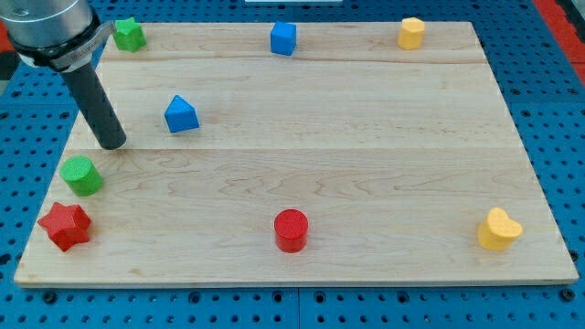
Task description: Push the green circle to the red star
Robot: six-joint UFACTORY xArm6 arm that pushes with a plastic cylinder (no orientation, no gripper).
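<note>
Down at the view's left edge of the bench (366, 174), the green circle (82, 175) sits just above and slightly to the right of the red star (65, 225); the two are very close, and whether they touch is hard to tell. My tip (113, 144) stands on the wood just above and to the right of the green circle, near it but with a thin gap showing. No hand is fitted, only the dark rod, so nothing is gripped.

Right of my tip and a little higher lies a blue house-shaped block (181, 114). Along the view's top edge sit a green star (129, 35), a blue cube (283, 38) and a yellow block (411, 32). Near the bottom are a red cylinder (292, 229) and a yellow heart (499, 228).
</note>
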